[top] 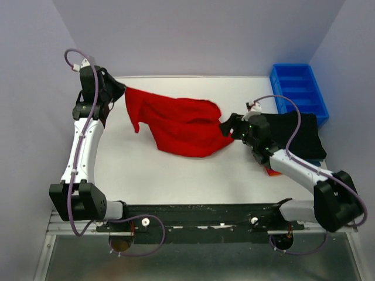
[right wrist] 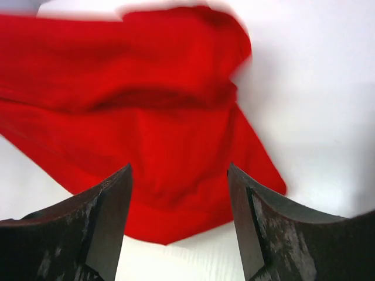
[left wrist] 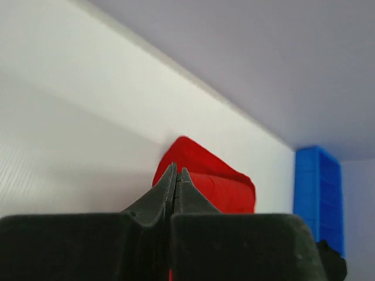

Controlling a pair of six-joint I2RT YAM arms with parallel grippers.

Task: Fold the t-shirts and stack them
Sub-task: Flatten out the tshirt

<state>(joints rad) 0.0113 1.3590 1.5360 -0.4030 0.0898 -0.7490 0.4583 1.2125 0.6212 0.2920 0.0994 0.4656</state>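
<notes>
The bright red t-shirt (top: 181, 126) lies crumpled on the white table (top: 176, 181), and its left corner is pulled up toward my left gripper (top: 120, 91). That gripper is shut on the corner. In the left wrist view its jaws (left wrist: 176, 170) are pressed together, with red cloth (left wrist: 222, 190) beyond them. My right gripper (top: 225, 124) is open at the shirt's right edge. In the right wrist view the red shirt (right wrist: 146, 99) fills the space ahead of the spread fingers (right wrist: 179, 170). A folded black t-shirt (top: 302, 134) lies at the right, with an orange edge (top: 273, 172) under my right arm.
A blue plastic bin (top: 299, 91) stands at the back right corner, also in the left wrist view (left wrist: 319, 193). Grey walls close in the table at the back and both sides. The right arm lies across the folded stack.
</notes>
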